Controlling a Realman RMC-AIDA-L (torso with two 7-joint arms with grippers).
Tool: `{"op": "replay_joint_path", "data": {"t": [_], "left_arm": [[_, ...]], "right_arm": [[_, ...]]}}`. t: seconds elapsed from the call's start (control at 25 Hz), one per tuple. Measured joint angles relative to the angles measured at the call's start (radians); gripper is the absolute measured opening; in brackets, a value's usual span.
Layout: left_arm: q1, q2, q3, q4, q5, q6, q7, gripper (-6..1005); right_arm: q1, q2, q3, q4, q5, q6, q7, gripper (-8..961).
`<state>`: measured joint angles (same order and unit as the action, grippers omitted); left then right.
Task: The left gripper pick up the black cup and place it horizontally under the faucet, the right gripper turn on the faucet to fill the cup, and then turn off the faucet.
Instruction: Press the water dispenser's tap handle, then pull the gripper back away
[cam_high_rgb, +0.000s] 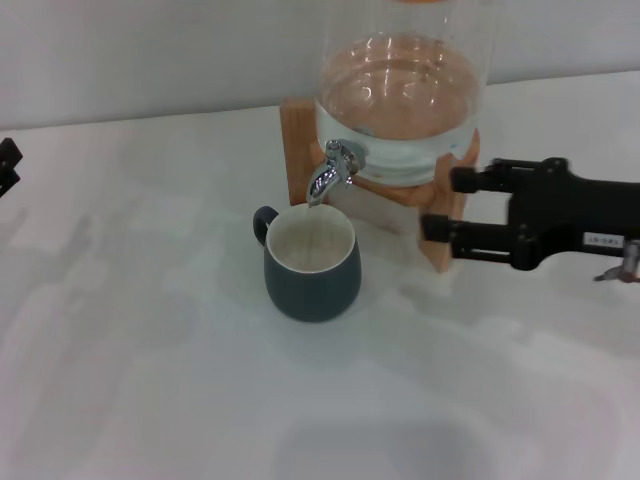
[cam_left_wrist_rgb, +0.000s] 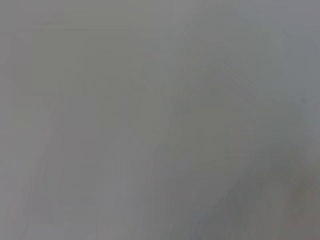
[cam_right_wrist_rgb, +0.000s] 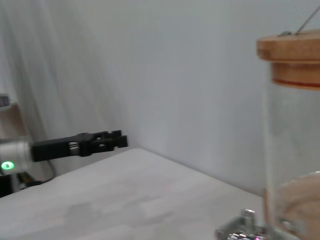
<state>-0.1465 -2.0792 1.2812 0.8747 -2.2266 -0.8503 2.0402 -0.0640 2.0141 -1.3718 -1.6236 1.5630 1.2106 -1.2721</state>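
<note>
The left tool sits at the far 9 o'clock edge of the head view, only a sliver of black showing there, well apart from everything else on the white counter; in the right wrist view it reaches out over the counter on its white arm with a green light lit, holding nothing, and I cannot tell whether its fingers are parted or closed. The left wrist view shows only a flat grey blur. Toward the middle, the black cup stands upright on the counter, its cream inside facing up and its small loop handle turned to about 10 o'clock. Directly over its rim at 12 o'clock hangs the chrome faucet, its spout pointing down into the cup's mouth. The faucet is fixed to a clear glass dispenser partly filled with water, which rests on a wooden stand; the right wrist view shows the dispenser's wooden lid. At 3 o'clock from the cup, the right tool lies level, its two flat fingers spread apart with a clear gap between them, pointing toward the stand and gripping nothing; its tips lie just beside the stand, to the right of the faucet and not touching it.
</note>
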Motion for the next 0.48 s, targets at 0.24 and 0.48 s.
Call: {"op": "replay_joint_path", "data": {"t": [0.24, 0.48], "left_arm": [[-0.009, 0.000, -0.017, -0.007, -0.001, 0.006, 0.000, 888], [-0.011, -0.001, -0.023, -0.009, -0.001, 0.007, 0.000, 888]], "right_arm": [[0.047, 0.000, -0.081, 0.008, 0.001, -0.005, -0.001, 691], [0.119, -0.002, -0.199, 0.022, -0.005, -0.074, -0.001, 689]]}}
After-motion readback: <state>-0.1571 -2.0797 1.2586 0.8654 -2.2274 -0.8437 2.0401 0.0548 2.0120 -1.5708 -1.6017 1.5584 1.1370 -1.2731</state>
